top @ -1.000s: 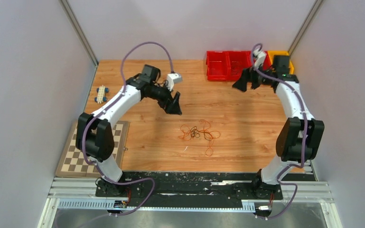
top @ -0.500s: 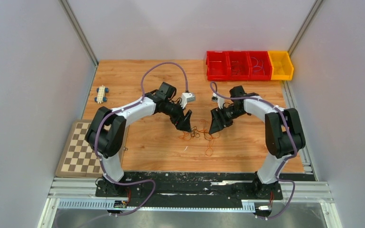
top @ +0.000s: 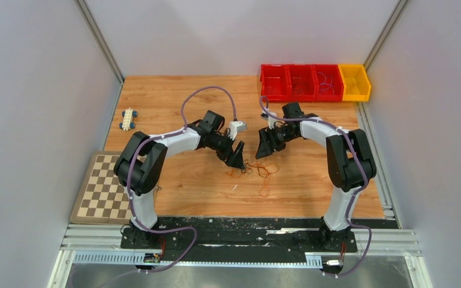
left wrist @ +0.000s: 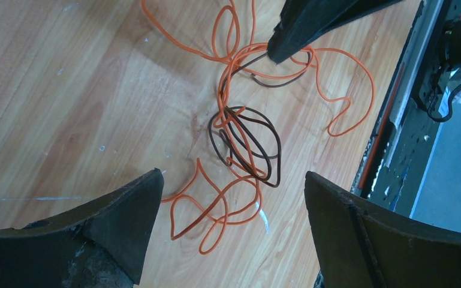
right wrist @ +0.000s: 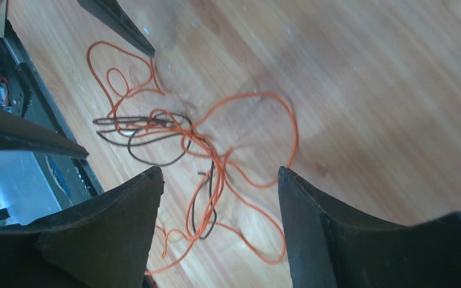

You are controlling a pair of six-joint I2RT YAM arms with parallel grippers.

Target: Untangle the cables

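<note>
The cables (top: 253, 170) are a loose tangle of thin orange and dark brown wires lying on the wooden table, in the middle. My left gripper (top: 237, 158) hovers at the tangle's left edge, open and empty. In the left wrist view the cables (left wrist: 246, 141) lie between and beyond the open fingers. My right gripper (top: 263, 150) is open and empty just above the tangle's upper right side. In the right wrist view the cables (right wrist: 210, 156) lie spread ahead of the open fingers. The two grippers face each other across the tangle.
A row of red bins (top: 300, 82) and a yellow bin (top: 356, 83) stands at the back right. A small toy car (top: 128, 118) lies at the left. A chessboard (top: 108, 188) lies at the near left. One orange loop (top: 264, 192) lies near the front.
Both arms swung in from the back toward the middle. The left gripper came down to the tangle's left edge; the right gripper came from the bins to the tangle's right side.
</note>
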